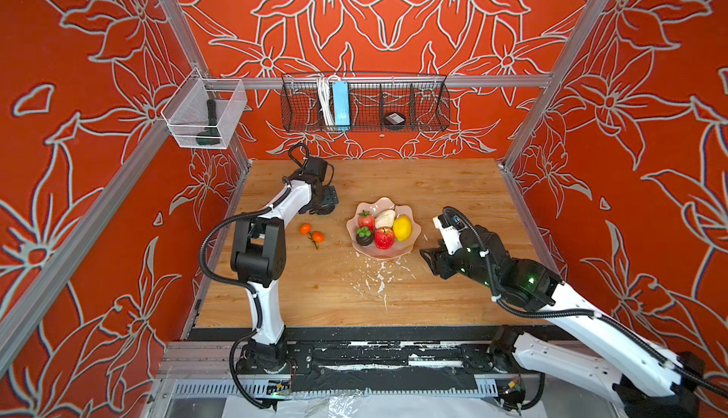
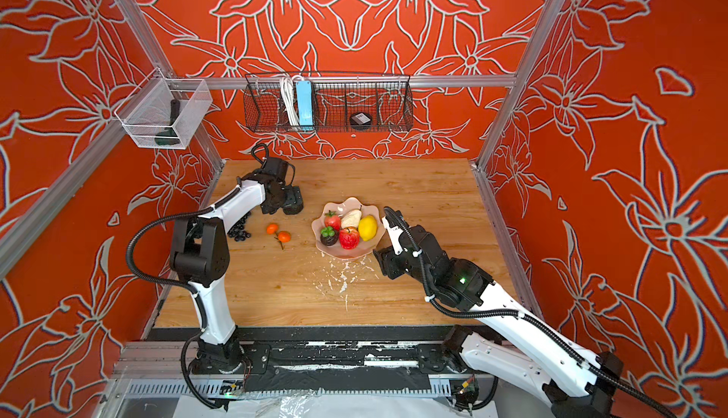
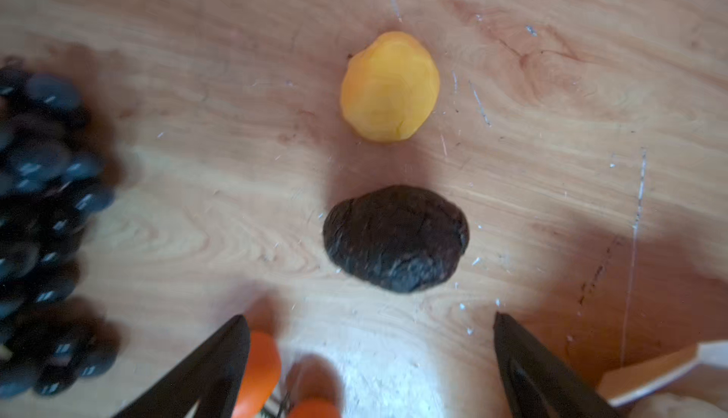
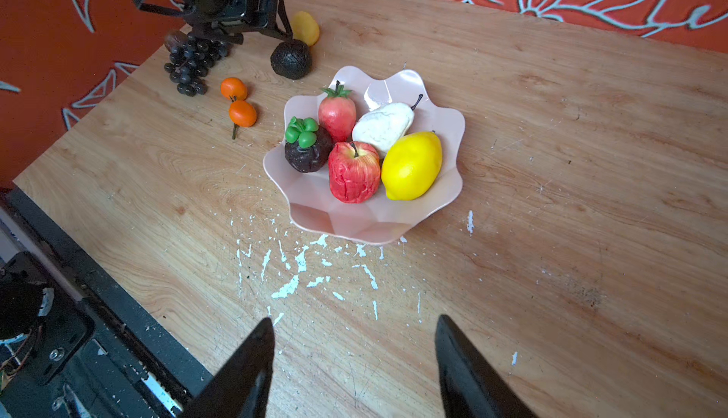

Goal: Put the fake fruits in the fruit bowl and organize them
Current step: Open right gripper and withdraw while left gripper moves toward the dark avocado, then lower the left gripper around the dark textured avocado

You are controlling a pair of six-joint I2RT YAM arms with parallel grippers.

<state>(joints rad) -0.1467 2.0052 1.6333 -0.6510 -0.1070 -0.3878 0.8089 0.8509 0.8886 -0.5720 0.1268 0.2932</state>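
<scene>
Red floral walls close in a scratched wooden tabletop (image 4: 551,160), where the pink scalloped fruit bowl (image 4: 354,223) sits near the middle. It already holds five fruits: a strawberry (image 4: 337,115), a pale pear (image 4: 384,126), a lemon (image 4: 411,166), an apple (image 4: 353,172) and a mangosteen (image 4: 308,152). They are packed touching one another toward the side away from the right claw (image 4: 355,319), which probably keeps the nearer part of the bowl free for more.

That claw is spread with nothing between its fingers. It stands back from the bowl, which lies ahead of it across a stretch of paint-flecked wood.

The left claw (image 3: 369,317) is spread wide and empty, likely so it can straddle the dark avocado (image 3: 396,239). The avocado lies just ahead of its tips, centred on the gap but not yet between them. A small yellow fruit (image 3: 390,87) lies farther ahead on the same line. The pair of oranges (image 3: 260,368) sits close beside one finger, and the black grape bunch (image 3: 43,219) is well off to that same side.
</scene>
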